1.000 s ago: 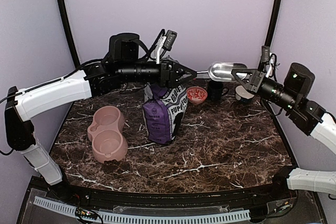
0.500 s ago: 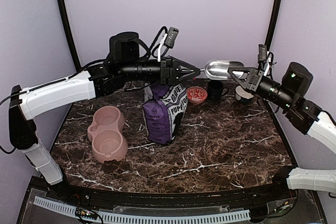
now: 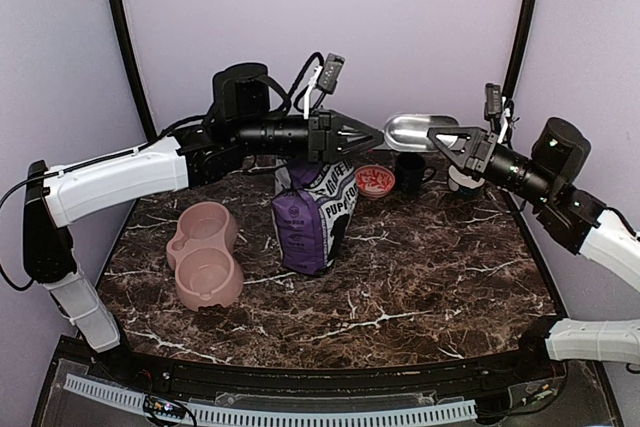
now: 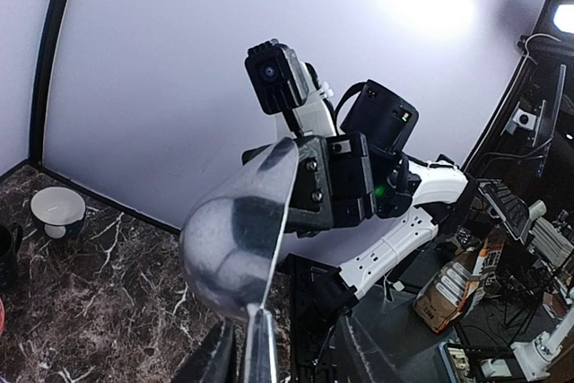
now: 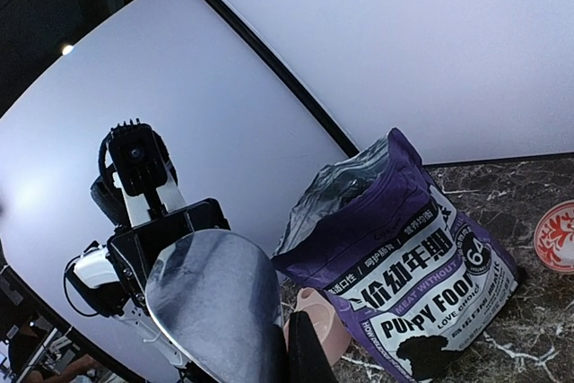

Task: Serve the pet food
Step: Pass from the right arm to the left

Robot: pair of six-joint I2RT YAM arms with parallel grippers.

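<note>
- The bag (image 3: 312,215) stands upright mid-table with its top gaping, right under the left arm. Nothing steadies it, so I judge that an arm coming down to dip could catch the soft rim and tip or crumple it
- The pink double bowl (image 3: 205,252) lies at 9 o'clock of the bag, well apart from the scoop. A loaded scoop would have to cross over the bag to reach it, and any tilt on the way would scatter pellets on the marble table (image 3: 420,277)
- The scoop (image 3: 410,130) hangs in the air at about 2 to 3 o'clock of the bag's top, between the two grippers. If both pull on it at once, or one lets go before the other has a firm hold, it could twist or drop
- The right gripper (image 3: 440,137) is pressed together on the rim of the scoop's bowl, at its 3 o'clock end
- The left gripper (image 3: 376,135) points at the scoop's 9 o'clock end, with the handle between its fingers. Its fingers look drawn near to a point, but I cannot tell whether they pinch the handle
- The pet food is nowhere plainly seen: none in the scoop's shiny hollow, none in the pink bowl. It is presumably inside the bag. The small red dish (image 3: 375,180) at 2 o'clock of the bag may hold some, but it is too small to tell
</note>
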